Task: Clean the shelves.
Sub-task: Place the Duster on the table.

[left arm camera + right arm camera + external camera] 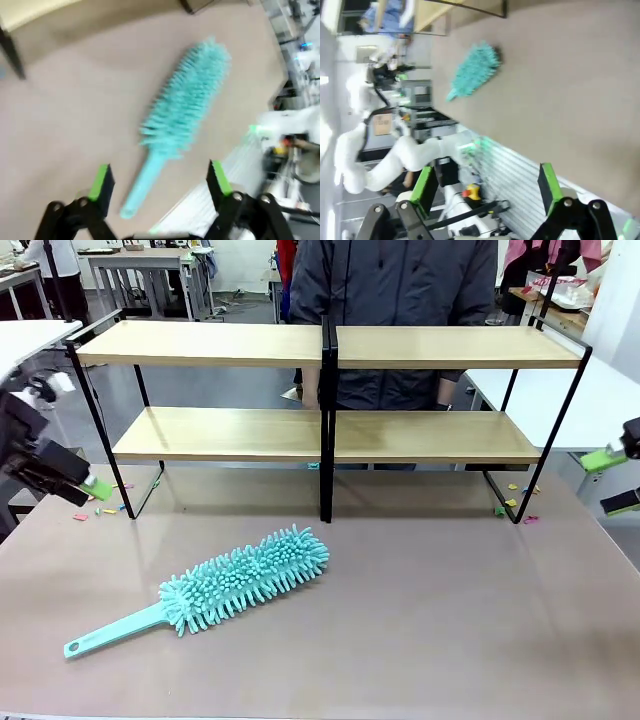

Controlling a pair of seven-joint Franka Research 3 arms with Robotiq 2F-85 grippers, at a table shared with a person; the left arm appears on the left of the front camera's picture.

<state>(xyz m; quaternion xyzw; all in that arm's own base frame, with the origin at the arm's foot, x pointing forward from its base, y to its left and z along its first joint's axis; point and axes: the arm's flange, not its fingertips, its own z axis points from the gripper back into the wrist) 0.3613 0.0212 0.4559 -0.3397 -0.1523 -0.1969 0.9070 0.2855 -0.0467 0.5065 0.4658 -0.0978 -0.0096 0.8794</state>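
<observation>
On the near part of the grey-brown tabletop [450, 640], a turquoise microfibre duster with a shaggy oblong head and a flat plastic handle [225, 585] lies flat and free, its handle end pointing toward the robot's left front corner and its head angled toward the middle of the table. In the left wrist view the same duster [182, 107] lies beyond the left gripper [160, 181], whose two black fingers with green pads stand spread wide apart with nothing between them, raised above the table and touching neither duster nor surface. In the front view this left gripper [88, 485] sits at the picture's left edge, beside the left end of the rack. The right gripper [485, 186] likewise has its green-padded fingers spread wide and empty, seen in its own wrist view above the table's near edge, with the duster [474, 70] well apart from it; in the front view it [612, 480] appears at the right edge. Farther back stand the shelves [330, 390], a wide two-tier rack of long light-wood boards in a thin black metal frame with a central black upright, resting on the table with both boards bare. Small coloured scraps [105, 510] lie on the table by the rack's feet. Behind the rack a person in a dark jacket [395, 285] stands at the far side.
</observation>
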